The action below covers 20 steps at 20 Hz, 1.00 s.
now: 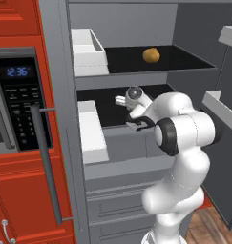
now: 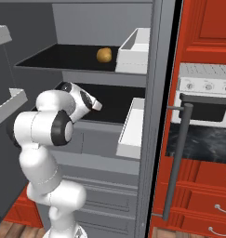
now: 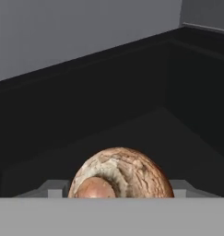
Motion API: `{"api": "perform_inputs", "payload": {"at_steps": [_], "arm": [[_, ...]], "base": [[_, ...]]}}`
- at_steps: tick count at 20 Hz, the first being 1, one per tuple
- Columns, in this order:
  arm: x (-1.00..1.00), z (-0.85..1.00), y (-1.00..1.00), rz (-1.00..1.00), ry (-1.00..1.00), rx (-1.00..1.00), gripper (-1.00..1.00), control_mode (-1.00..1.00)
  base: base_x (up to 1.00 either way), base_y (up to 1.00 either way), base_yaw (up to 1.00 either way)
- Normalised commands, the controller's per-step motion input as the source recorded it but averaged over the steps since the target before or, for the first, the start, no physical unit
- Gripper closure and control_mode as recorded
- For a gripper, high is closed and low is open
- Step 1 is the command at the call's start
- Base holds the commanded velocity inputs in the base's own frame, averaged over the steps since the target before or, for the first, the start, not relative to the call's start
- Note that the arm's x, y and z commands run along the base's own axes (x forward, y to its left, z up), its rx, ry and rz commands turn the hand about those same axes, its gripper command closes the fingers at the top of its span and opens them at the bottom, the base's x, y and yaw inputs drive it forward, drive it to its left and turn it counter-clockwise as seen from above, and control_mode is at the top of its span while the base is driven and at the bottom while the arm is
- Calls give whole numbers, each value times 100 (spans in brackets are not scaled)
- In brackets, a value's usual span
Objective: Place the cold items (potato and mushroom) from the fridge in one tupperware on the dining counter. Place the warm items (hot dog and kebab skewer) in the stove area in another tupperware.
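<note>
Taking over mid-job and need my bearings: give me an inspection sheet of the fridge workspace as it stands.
Surface: dark lower fridge shelf, with the arm reaching over it.
Job's things: mushroom sits between the gripper's tips, above the lower shelf; potato lies alone on the upper shelf.
Clutter: white bin at the upper shelf's side; second white bin at the lower shelf's side.
Gripper: gripper closed on the mushroom, one tip at each side of it.
Cables: nothing seen.
Surroundings: fridge open; microwave in red cabinets on one side, stove on the other.
</note>
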Motion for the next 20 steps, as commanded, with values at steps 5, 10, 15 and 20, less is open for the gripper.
{"api": "perform_inputs", "payload": {"at_steps": [5, 10, 15, 20], "arm": [[-96, 25, -5, -1, -1, 6, 100, -100], [-78, 60, 0, 0, 0, 6, 100, -100], [-69, 71, -3, 0, 0, 4, 100, -100], [-65, 67, -2, 0, 3, 2, 100, -100]], "base": [[0, 0, 0], [0, 0, 0], [0, 0, 0], [0, 0, 0]]}}
